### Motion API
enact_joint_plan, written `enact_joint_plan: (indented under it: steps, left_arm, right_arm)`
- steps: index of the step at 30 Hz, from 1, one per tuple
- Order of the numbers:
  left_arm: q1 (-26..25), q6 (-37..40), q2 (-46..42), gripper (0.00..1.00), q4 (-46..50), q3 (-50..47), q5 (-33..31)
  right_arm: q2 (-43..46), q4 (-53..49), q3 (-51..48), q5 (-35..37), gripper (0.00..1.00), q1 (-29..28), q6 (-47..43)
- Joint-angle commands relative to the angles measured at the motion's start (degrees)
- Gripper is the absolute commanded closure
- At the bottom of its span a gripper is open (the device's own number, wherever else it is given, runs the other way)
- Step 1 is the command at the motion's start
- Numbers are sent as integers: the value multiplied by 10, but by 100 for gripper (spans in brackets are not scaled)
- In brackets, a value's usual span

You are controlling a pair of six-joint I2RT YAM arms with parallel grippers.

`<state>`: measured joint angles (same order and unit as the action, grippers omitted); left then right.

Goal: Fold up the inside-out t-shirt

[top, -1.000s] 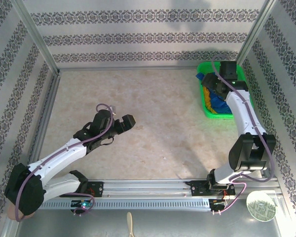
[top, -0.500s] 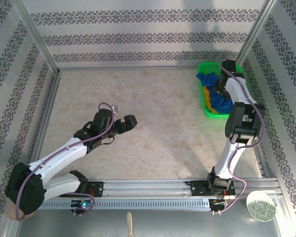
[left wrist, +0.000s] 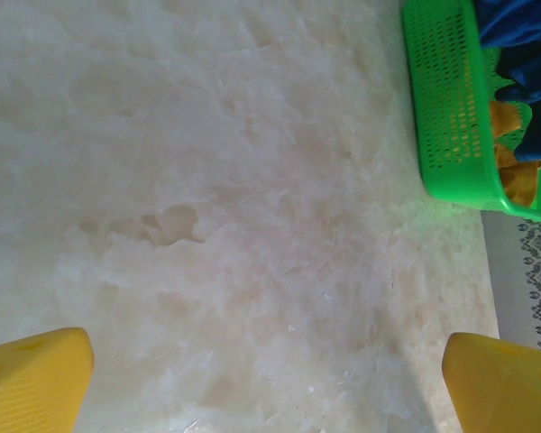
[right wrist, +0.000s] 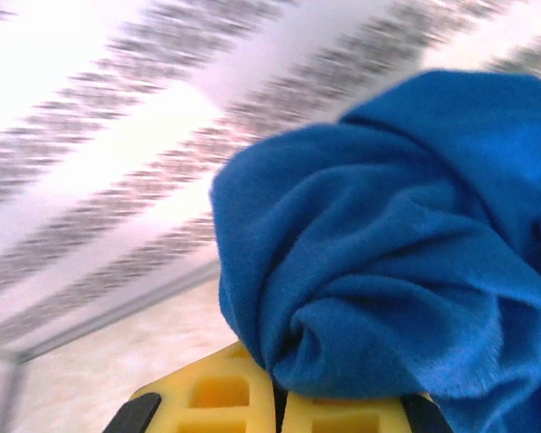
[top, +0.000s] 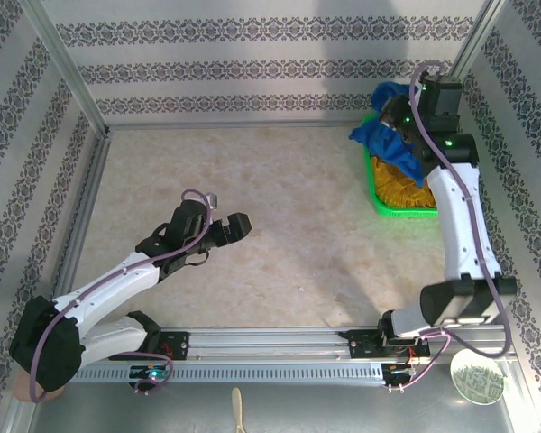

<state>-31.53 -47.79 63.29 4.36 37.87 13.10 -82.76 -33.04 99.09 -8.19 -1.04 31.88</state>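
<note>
Looking at the right fingers first: on the right wrist camera I see them clenched on a thick fold of the inside-out t-shirt. The two yellow pads meet at the bottom edge of the frame, and the blue cloth bulges over them and fills the right half. From the top camera the same fingers sit in the upper right of the frame. The t-shirt is bunched around them, over the far end of the green basket.

The left fingers are spread as wide as I have seen them and hold nothing. They hang over bare tabletop, left of centre. On the left wrist camera their yellow fingertips sit in the two bottom corners, with only marbled surface between them.

My count is two arms, one basket, one blue t-shirt and one mustard garment lying in the basket.

The left wrist camera gives me the basket's perforated side wall at the upper right. Blue cloth lies above the mustard fabric inside it, which the top view flattens. Only the right wrist camera shows the pinch itself, and its background of patterned wall is blurred. I cannot tell whether the t-shirt's lower end is free of the basket.
</note>
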Motion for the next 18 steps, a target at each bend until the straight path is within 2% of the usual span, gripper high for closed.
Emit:
enact_joint_plan:
  steps: [1, 8, 18]
  left_arm:
    - [0, 38, -10, 1, 36, 44, 0]
    - [10, 62, -52, 1, 81, 86, -12]
    - [12, 66, -111, 1, 132, 92, -24]
  right_arm:
    - [23, 28, 37, -110, 100, -28, 26]
    - [58, 29, 61, -174, 100, -105, 68]
    - [66, 32, 25, -190, 100, -182, 71]
